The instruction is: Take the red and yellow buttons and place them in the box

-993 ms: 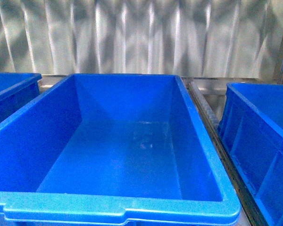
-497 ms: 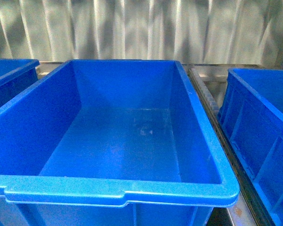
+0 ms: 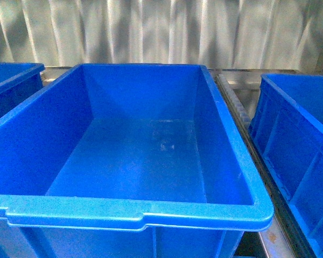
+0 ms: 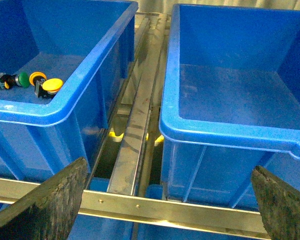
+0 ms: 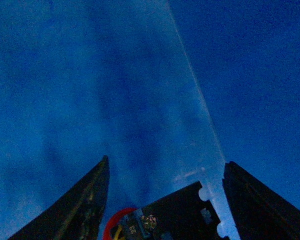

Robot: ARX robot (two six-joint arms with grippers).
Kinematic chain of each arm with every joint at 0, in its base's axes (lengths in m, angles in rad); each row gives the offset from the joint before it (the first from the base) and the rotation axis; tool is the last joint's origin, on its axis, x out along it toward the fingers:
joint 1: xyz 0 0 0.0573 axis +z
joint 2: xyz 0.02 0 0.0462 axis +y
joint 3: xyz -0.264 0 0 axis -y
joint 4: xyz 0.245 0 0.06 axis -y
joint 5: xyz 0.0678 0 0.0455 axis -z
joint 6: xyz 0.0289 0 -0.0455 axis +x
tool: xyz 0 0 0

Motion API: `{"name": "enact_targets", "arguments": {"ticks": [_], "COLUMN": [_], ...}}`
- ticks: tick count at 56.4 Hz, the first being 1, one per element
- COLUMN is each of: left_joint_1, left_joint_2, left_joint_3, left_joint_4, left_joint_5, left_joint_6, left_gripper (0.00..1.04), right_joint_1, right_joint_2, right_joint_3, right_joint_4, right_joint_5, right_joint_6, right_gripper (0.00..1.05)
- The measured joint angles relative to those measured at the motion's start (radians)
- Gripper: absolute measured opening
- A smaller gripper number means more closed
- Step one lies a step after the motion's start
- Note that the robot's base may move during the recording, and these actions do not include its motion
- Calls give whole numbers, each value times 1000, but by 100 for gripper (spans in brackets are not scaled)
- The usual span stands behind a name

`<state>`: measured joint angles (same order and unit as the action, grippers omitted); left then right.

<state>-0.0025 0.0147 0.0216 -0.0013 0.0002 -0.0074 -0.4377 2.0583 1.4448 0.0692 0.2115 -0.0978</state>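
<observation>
My right gripper (image 5: 165, 200) is shut on a red button (image 5: 115, 224): the red cap's rim and the black body (image 5: 177, 210) show between the dark fingers, over a blue bin's inside. My left gripper (image 4: 170, 200) hangs open and empty above the metal rail between two bins. In the left wrist view, the left bin (image 4: 85, 75) holds a yellow button (image 4: 52, 85), a green-capped switch (image 4: 23, 79) and a few more parts. The empty blue box (image 3: 134, 215) fills the front view. Neither arm shows there.
A metal frame rail (image 4: 155, 207) runs under the bins, with a gap (image 4: 135, 125) between them. More blue bins stand at the left (image 3: 11, 80) and right (image 3: 296, 123) of the box. A corrugated metal wall (image 3: 161, 32) stands behind.
In the front view the box and its neighbours have slid upward in the picture as the view shifted. No arm has come into that view.
</observation>
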Motion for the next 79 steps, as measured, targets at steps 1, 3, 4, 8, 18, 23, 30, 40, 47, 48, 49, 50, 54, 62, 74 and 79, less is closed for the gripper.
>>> {"name": "enact_targets", "arguments": {"ticks": [1, 3, 4, 8, 18, 23, 30, 40, 47, 48, 49, 50, 54, 62, 74, 79], "left_joint_1": [0, 0, 0, 0, 0, 0, 0, 0, 0, 0, 0, 0, 0, 0, 0, 0], "left_joint_2": [0, 0, 0, 0, 0, 0, 0, 0, 0, 0, 0, 0, 0, 0, 0, 0], "left_joint_3": [0, 0, 0, 0, 0, 0, 0, 0, 0, 0, 0, 0, 0, 0, 0, 0], "left_joint_4": [0, 0, 0, 0, 0, 0, 0, 0, 0, 0, 0, 0, 0, 0, 0, 0], "left_joint_5": [0, 0, 0, 0, 0, 0, 0, 0, 0, 0, 0, 0, 0, 0, 0, 0], "left_joint_6": [0, 0, 0, 0, 0, 0, 0, 0, 0, 0, 0, 0, 0, 0, 0, 0], "left_gripper": [97, 97, 97, 97, 97, 97, 97, 97, 97, 97, 97, 97, 97, 97, 97, 97], "right_joint_1": [-1, -3, -4, -10, -28, -34, -34, 127, 181, 190, 197, 204, 241, 285, 336, 410], "right_joint_2": [-5, -15, -20, -64, -354, -507, -766, -1189, -1284, -1295, -1306, -1315, -1358, -1427, -1516, -1558], "right_joint_3": [-8, -26, -33, -95, -336, -437, -696, -1037, -1120, -1134, -1147, -1159, -1218, -1270, -1331, -1353], "right_joint_4": [8, 20, 25, 64, 142, 153, 444, 370, 381, 382, 382, 383, 383, 381, 352, 329], "right_joint_5": [-4, -16, -21, -42, -179, -251, -605, -515, -460, -451, -440, -431, -397, -358, -303, -219], "right_joint_6": [7, 18, 26, 54, 80, 110, 115, 104, 104, 104, 104, 104, 101, 101, 101, 101], "right_gripper": [86, 91, 93, 99, 98, 98, 78, 39, 20, 16, 13, 9, 4, 4, 4, 4]}}
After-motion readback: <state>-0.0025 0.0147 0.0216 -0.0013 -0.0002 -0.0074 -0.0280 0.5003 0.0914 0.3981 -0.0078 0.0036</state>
